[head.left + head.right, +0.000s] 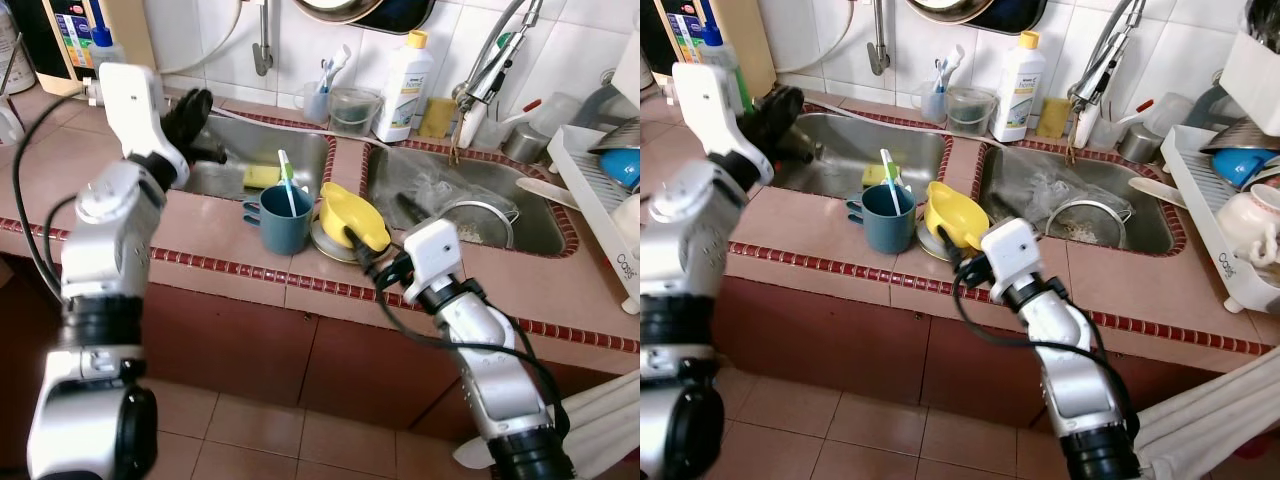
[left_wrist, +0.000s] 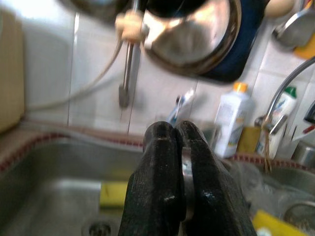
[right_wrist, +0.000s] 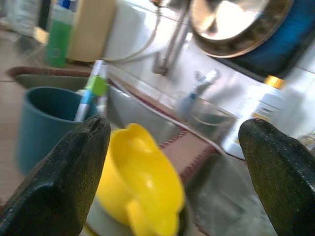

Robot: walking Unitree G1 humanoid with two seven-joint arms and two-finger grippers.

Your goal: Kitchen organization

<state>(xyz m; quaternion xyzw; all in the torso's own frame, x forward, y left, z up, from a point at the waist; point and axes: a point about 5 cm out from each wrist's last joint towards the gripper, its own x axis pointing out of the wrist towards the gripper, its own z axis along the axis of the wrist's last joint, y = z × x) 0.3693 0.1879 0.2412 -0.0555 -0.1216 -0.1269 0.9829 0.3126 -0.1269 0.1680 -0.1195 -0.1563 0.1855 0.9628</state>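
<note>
— Can any lettering be read?

— Little. A short dark word is printed on the front face of the white dish rack (image 1: 612, 240) at the right end of the counter, but its letters are only partly resolved.

— And the bottles?

— A label is carried by the white bottle (image 1: 402, 88) against the wall; its print is too small to be read.

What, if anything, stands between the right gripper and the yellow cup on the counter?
Nothing visible does. The right gripper is open just in front of the yellow cup, its fingers spread either side. The blue mug stands beside the cup, off the approach.
</note>
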